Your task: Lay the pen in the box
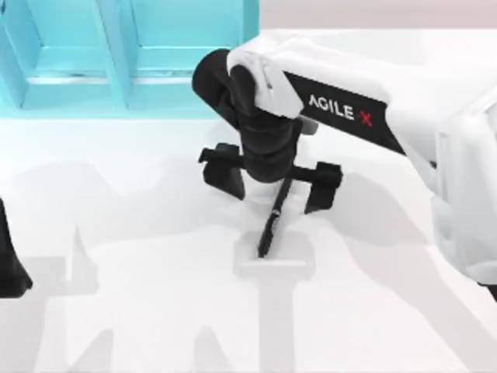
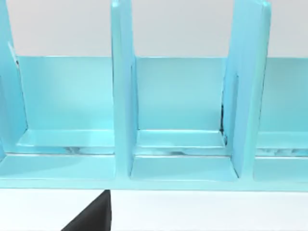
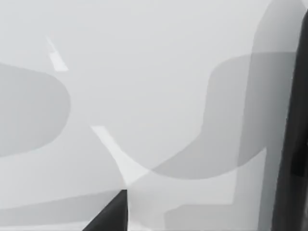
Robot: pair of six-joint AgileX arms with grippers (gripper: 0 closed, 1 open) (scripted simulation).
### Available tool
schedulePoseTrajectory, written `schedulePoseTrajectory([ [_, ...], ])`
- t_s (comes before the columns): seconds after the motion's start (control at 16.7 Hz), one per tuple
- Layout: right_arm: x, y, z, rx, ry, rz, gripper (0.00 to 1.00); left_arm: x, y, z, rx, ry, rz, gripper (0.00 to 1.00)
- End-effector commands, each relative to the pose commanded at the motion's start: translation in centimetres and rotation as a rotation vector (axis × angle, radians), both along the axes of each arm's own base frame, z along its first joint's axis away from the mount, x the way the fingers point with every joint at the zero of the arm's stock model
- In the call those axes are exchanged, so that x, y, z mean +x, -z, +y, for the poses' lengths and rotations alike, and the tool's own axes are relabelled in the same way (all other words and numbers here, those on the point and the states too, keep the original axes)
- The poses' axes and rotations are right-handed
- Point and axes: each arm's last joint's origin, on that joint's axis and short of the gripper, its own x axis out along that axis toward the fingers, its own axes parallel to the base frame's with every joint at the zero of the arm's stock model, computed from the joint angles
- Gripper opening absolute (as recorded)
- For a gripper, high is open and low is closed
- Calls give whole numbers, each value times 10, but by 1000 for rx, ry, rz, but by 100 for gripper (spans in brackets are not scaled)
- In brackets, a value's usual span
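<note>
The slim black pen [image 1: 273,221] slants across the middle of the table. Its lower end rests on the bare white table [image 1: 299,264]; its upper end runs up under the wrist of my right gripper [image 1: 273,194]. That gripper hovers over the table, open, with its dark fingers [image 1: 224,169] spread wide to either side of the pen and touching nothing. In the right wrist view one dark fingertip [image 3: 111,212] shows over the white table, and a dark strip [image 3: 294,144] runs down the edge. My left gripper [image 1: 9,264] is parked at the table's left edge.
A teal rack [image 1: 116,54] with upright dividers stands at the back left. The left wrist view looks into the rack's compartments [image 2: 180,96]. The right arm's white body [image 1: 435,132] spans the table's right side. Open white tabletop lies in front of the pen.
</note>
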Motion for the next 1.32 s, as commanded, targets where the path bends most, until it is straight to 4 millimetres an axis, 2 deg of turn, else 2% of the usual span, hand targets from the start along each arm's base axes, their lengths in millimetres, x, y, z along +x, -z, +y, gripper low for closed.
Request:
schedulePoseTrajectory([
  [0.3, 0, 3, -1, 0, 0, 0, 100, 0, 0, 0, 0, 0, 0, 100],
  [1.08, 0, 3, -1, 0, 0, 0, 2, 0, 0, 0, 0, 0, 0, 100],
  [1.32, 0, 3, -1, 0, 0, 0, 0, 0, 0, 0, 0, 0, 0, 100],
])
